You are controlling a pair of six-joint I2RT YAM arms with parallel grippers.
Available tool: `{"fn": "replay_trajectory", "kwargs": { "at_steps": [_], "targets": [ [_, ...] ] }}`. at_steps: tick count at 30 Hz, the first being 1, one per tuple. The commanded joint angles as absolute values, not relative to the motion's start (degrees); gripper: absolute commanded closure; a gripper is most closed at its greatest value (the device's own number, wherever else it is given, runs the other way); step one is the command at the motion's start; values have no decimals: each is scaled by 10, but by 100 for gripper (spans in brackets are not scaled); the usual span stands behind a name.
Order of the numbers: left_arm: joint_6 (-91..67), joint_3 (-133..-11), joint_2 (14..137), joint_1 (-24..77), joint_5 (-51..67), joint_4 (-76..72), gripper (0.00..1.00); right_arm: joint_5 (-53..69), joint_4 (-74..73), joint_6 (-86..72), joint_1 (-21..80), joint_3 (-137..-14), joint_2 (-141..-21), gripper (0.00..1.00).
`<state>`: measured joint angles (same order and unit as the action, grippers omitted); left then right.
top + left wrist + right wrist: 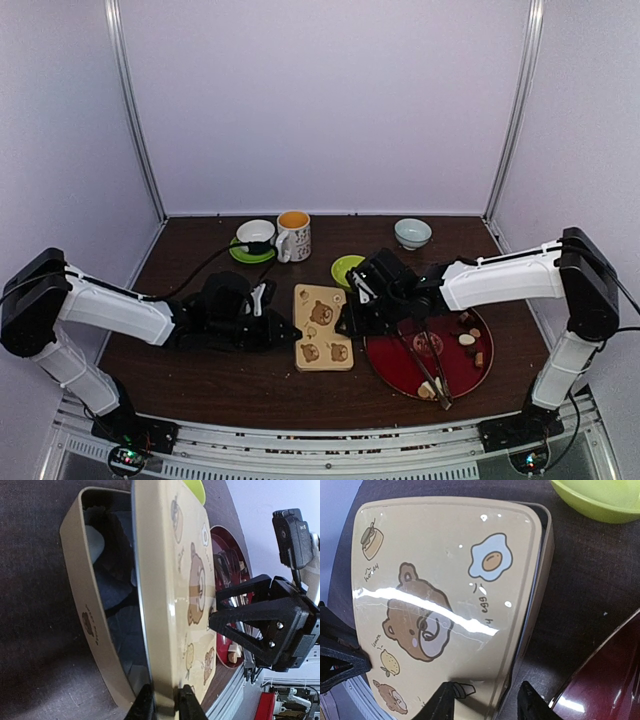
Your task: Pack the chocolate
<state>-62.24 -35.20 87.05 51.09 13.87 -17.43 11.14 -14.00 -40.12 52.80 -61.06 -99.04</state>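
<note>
We judged the step as opening the box (85, 595): our left fingers (145, 707) pinched the lid's (322, 320) edge; the right fingers (442, 702) straddled its opposite edge, grip unclear. Next, the lid had to lift clear. The chocolate (467, 339) lay on the plate (470, 375) right of the box, whose inside was shadowed.

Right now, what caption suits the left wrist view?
Left hand pinches the beige bear-printed lid, ajar over its matching beige box.
</note>
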Motion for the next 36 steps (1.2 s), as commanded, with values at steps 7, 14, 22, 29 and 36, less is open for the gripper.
{"fn": "replay_trajectory", "kwargs": {
  "at_steps": [7, 14, 22, 29, 36],
  "targets": [
    [-562, -404, 883, 479, 109, -107, 80, 119, -142, -375, 512, -648, -1017, 59],
    [-541, -423, 899, 470, 108, -76, 76, 132, -138, -374, 512, -659, -1031, 59],
    [-518, -433, 882, 470, 76, -28, 67, 140, -126, -380, 512, -652, -1036, 59],
    [-507, -442, 896, 465, 87, -31, 63, 128, -129, -382, 507, -664, -1046, 59],
    [-498, -449, 917, 449, 101, -44, 66, 128, -136, -371, 490, -685, -1060, 58]
  ]
}}
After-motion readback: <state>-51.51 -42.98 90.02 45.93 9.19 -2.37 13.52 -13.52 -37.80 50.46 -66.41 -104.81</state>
